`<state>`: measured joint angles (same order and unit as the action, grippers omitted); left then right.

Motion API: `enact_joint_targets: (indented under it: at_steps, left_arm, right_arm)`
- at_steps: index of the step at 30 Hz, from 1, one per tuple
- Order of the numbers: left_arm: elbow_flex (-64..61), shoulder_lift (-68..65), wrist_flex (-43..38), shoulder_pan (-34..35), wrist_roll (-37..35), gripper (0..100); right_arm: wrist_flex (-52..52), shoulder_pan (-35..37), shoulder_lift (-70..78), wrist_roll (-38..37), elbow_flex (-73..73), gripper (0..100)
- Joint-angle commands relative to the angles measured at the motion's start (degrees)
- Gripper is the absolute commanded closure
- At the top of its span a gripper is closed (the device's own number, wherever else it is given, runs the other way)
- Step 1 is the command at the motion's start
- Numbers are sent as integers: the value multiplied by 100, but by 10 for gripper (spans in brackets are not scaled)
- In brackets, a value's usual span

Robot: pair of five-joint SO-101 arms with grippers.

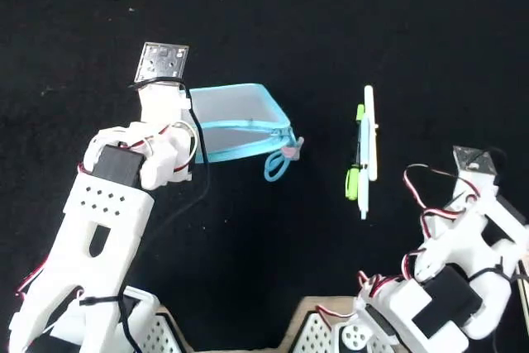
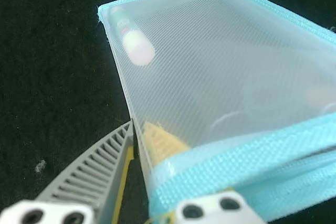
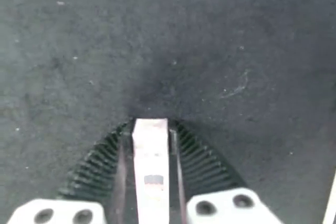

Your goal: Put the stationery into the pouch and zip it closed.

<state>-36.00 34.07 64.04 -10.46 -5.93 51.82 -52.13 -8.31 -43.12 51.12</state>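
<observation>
Left wrist view: left gripper clamps the left edge of one mesh pouch; one white-capped item lies inside. On the table, well right of the pouch, lie at least two pens. Right gripper: jaws closed.

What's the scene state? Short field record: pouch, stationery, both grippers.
pouch: light-blue mesh zip pouch, left edge held up off black table, white-tipped item inside
left gripper: shut on pouch's edge
loose stationery: white pen, green marker, side by side right of pouch
right gripper: shut on white stick, over table
</observation>
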Motion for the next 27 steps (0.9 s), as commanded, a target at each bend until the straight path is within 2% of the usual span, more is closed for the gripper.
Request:
enact_joint_targets:
  at_steps: [1,5,9,12,16,21,27]
  left_arm:
    - [-180,-44,-9,-92,-53,970]
    - [-180,-44,-9,-92,-53,970]
    - [-180,-44,-9,-92,-53,970]
    - [-180,-44,-9,-92,-53,970]
    - [-180,-44,-9,-92,-53,970]
    - [-180,-44,-9,-92,-53,970]
    - [-180,-44,-9,-92,-53,970]
  right_arm:
    - [0,-237,13,-149,-127,989]
    - [993,-62,4,220,-901,988]
    - [2453,721,4,976,-1965,988]
    - [3121,1451,-22,1547,-2484,988]
    - [3314,2242,-637,1934,-2598,988]
    - [3314,3068,-2070,2778,-2545,988]
    - [3191,4695,-3881,3886,-2580,986]
